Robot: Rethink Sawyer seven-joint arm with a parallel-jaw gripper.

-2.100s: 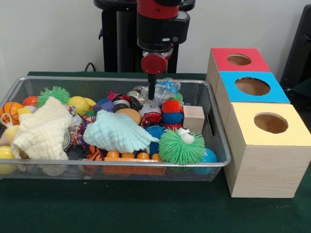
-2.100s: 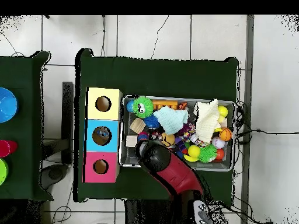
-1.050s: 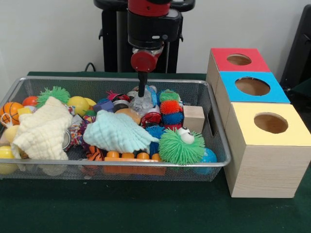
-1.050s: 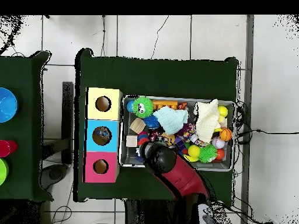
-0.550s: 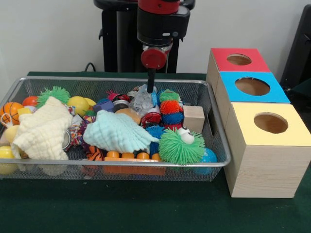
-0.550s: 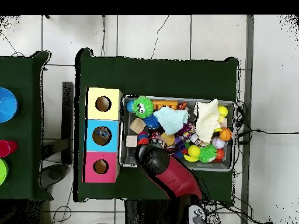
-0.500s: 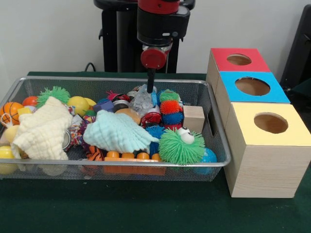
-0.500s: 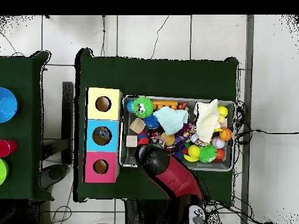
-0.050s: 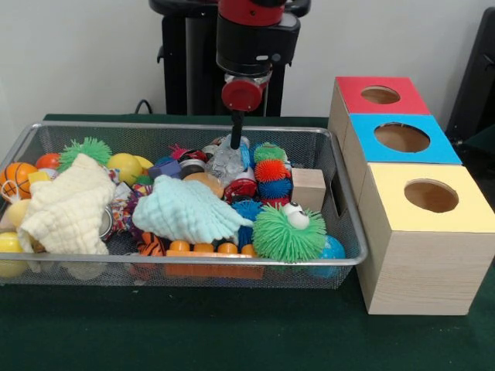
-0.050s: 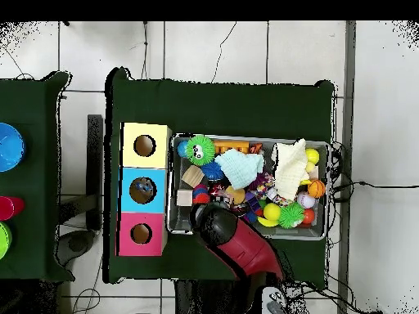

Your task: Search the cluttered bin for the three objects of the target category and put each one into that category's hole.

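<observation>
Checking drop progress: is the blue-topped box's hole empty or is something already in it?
Something is in it: the overhead view shows a small dark object inside the blue-topped box. What it is cannot be told.

We see the bin (image 9: 346, 202) on the tabletop (image 9: 232, 332), three boxes (image 9: 421, 232) in a row just beside its right end, and two cloths (image 9: 189, 209) lying on the toys in it.

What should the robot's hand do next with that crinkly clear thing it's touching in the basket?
Probably get its open fingers around it and close them. The gripper is down at the back of the wire basket, its tip right at the crumpled clear plastic thing. The blue-topped box and its neighbours stand to one side, so the plastic must clear the basket's rim before going anywhere. There is no grip on it yet.
</observation>
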